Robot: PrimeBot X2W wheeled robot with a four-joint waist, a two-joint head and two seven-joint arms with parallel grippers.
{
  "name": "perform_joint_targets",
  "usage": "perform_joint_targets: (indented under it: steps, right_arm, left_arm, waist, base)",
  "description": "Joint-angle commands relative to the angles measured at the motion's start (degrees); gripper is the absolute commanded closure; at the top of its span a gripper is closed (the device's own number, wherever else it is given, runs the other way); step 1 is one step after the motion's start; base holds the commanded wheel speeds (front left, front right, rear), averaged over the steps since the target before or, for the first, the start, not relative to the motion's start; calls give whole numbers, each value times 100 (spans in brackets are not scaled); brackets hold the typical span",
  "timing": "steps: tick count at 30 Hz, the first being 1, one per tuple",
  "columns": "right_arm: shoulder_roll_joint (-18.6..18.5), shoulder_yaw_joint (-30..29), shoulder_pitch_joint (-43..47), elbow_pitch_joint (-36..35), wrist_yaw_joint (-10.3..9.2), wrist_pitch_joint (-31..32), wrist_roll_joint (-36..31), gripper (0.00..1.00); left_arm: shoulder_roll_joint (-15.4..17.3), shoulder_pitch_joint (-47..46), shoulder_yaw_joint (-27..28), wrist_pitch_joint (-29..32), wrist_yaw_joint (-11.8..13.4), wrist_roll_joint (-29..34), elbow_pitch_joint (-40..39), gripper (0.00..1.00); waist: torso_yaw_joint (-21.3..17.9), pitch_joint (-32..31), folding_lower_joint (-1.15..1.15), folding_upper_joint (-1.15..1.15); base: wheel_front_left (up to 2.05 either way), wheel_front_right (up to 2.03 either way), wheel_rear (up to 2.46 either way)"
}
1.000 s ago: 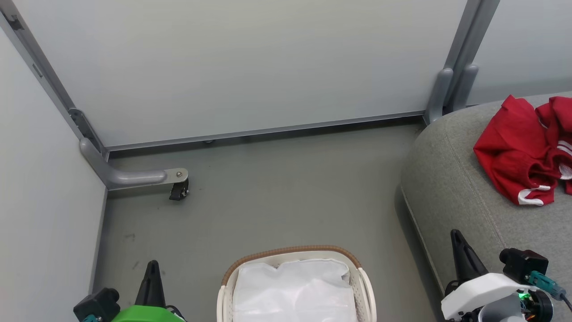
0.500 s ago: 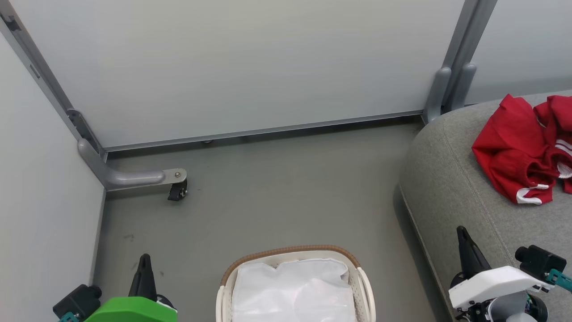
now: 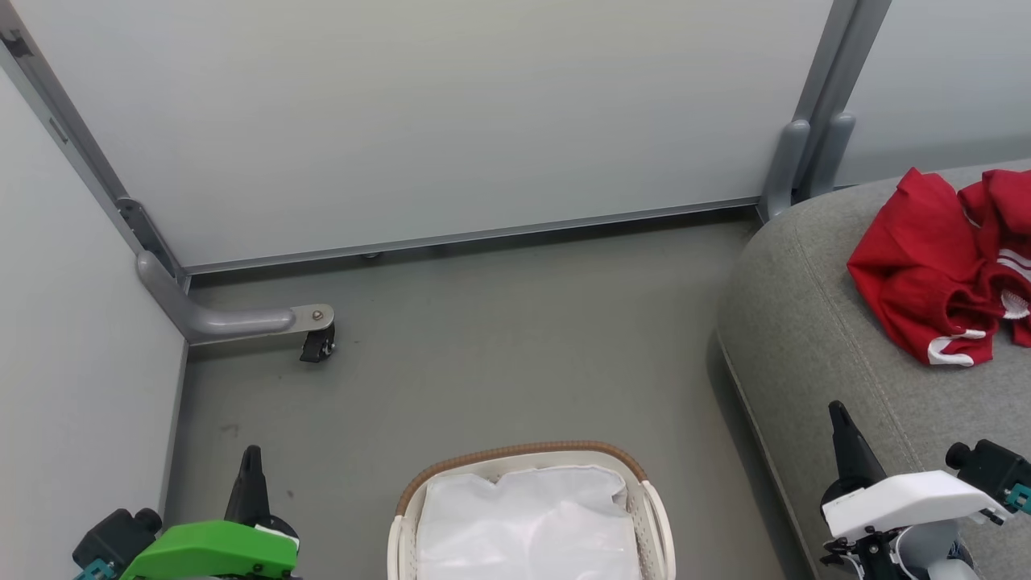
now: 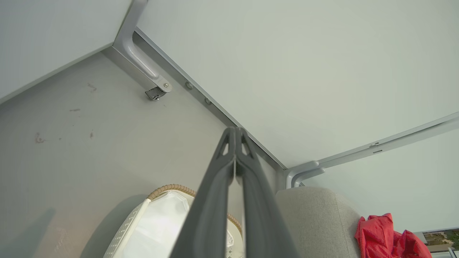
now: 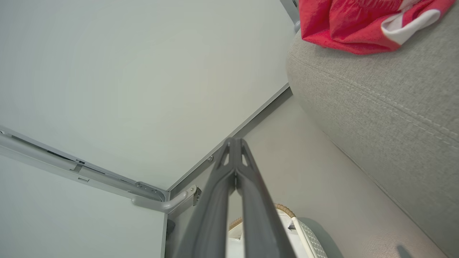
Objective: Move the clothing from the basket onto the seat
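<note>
Head view: grey floor [image 3: 483,346], pale wall panels [image 3: 443,121]; one oval white perforated plastic basket [image 3: 515,455] with a brown woven rim sits between the left gripper [image 3: 251,455] and right gripper [image 3: 840,415]; one heap of bright red fabric clothing [image 3: 926,282] lies on the one grey upholstered seat [image 3: 805,322], beyond the right fingers.
Left wrist view: fingers [image 4: 215,200] pressed together; basket just behind them.
Right wrist view: fingers pressed together; clothing to their upper right.

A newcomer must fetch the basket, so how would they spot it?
Find the big grey seat on the right. On the floor just left of it stands the basket, white perforated plastic. Its brown woven rim and white liner sheet set it apart from the grey around it.
</note>
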Motion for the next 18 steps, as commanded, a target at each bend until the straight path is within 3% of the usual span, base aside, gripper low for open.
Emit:
perform_joint_targets:
  steps: [1, 18]
  right_arm:
    - [-41, -34, -156, -100, -1, 44, 212, 100]
    - [-53, -102, -203, -157, -2, 335, 1367, 100]
  left_arm:
    - [16, -202, 44, 50, -44, -187, -93, 100]
    - [19, -314, 224, 343, -125, -1152, -181, 100]
  waist:
    - [-3, 1, 0, 0]
    - [-38, 6, 0, 0]
  base:
    - [0, 0, 0]
    - [0, 0, 0]
